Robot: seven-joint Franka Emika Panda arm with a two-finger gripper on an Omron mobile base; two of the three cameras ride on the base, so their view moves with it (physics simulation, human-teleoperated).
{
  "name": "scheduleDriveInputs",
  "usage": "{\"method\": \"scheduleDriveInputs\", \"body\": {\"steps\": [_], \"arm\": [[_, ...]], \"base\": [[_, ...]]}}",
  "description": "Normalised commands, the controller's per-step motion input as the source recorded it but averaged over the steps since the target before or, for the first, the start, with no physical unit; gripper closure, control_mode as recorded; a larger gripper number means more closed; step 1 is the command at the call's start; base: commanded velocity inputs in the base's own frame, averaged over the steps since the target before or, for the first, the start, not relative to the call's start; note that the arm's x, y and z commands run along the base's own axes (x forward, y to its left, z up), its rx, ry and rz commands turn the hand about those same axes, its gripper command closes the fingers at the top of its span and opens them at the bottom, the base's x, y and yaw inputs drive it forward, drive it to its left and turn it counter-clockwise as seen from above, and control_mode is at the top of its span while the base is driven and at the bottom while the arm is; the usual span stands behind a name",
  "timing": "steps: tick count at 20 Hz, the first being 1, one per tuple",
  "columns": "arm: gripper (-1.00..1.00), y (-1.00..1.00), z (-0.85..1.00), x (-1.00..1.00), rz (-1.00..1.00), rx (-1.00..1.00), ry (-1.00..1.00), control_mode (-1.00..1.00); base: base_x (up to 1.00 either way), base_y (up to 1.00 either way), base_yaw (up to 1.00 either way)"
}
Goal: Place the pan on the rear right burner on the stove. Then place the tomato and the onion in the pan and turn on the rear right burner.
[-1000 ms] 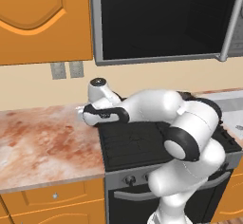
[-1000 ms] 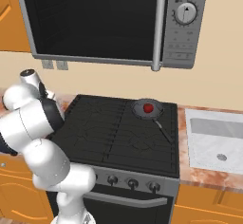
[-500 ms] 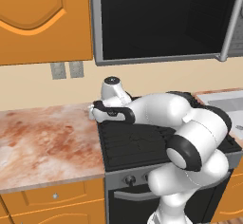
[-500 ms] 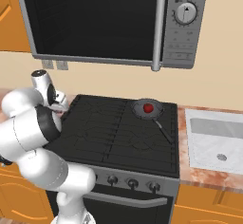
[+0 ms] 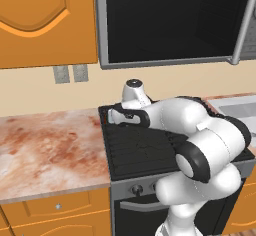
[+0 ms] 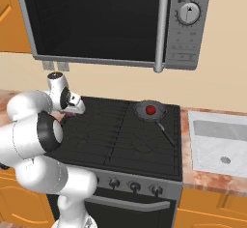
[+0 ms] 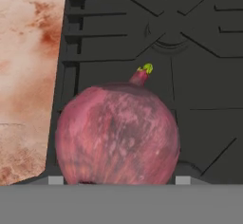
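Observation:
The onion (image 7: pixel 117 135), dull pinkish-purple with a small green sprout, sits between my gripper's (image 7: pixel 118 180) jaws, which are shut on it, above the stove's (image 6: pixel 120 142) left grates. In the right base view my gripper (image 6: pixel 72 110) hovers over the stove's rear left part with the onion (image 6: pixel 69 112) showing under it. In the left base view the gripper (image 5: pixel 120 116) is at the stove's (image 5: pixel 135 150) far left corner. The pan (image 6: pixel 144 112) rests on the rear right burner (image 6: pixel 173 112), its black handle pointing front-right. The tomato (image 6: pixel 150 109) lies inside the pan.
A microwave (image 6: pixel 116 24) hangs above the stove. A sink (image 6: pixel 219 140) is set in the counter to the right. Marbled counter (image 5: pixel 45 150) stretches to the stove's left. Knobs (image 6: pixel 134 187) line the front panel.
The arm has swung to the right, from over the counter's edge to above the stove's rear left part, with the onion in the gripper. Pan and tomato have stayed put.

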Motion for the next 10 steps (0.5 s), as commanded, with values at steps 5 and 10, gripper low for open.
{"method": "scheduleDriveInputs", "body": {"steps": [5, 10], "arm": [[1.0, -0.62, 0.0, 0.26, 0.0, 0.0, 0.0, -1.0], [1.0, -0.7, 0.03, 0.39, 0.0, 0.0, 0.0, -1.0]], "base": [[0.0, 0.0, 0.0], [0.0, 0.0, 0.0]]}}
